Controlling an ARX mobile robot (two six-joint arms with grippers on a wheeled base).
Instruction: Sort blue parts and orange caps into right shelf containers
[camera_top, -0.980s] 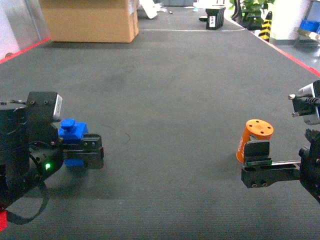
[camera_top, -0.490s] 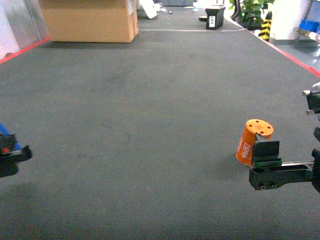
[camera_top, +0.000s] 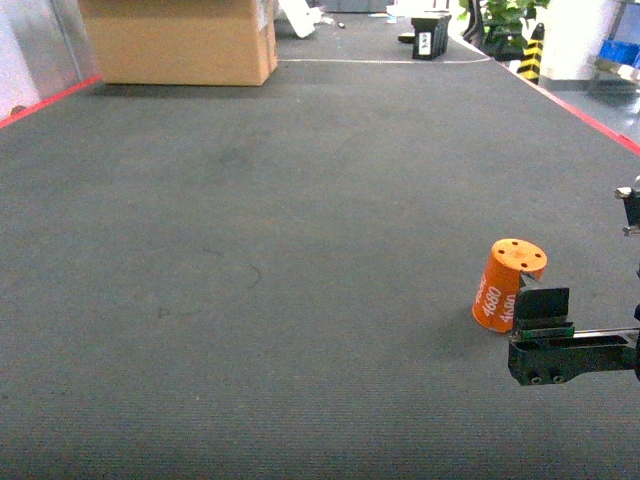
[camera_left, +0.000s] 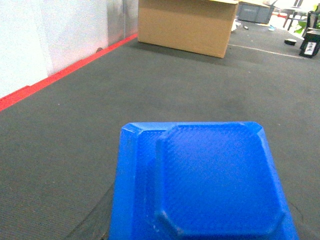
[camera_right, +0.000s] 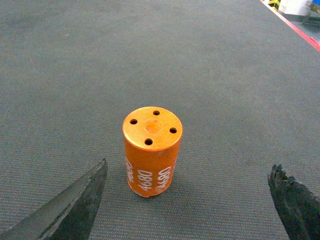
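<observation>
Right jaws (camera_right: 187, 200) spread, orange cap (camera_right: 152, 150) upright ahead | left jaws unseen, possibly clamping blue part (camera_left: 205, 182)

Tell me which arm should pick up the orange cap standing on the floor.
Right. The right gripper is open with its jaws short of the orange cap. The left wrist view is filled by a blue part.

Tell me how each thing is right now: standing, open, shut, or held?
orange cap: standing upright on the floor, flat holed top up, not held.
right gripper: open, fingers short of the cap, not touching.
blue part: close under the left wrist camera; grip not visible.
cardboard box: standing on the floor.
</observation>
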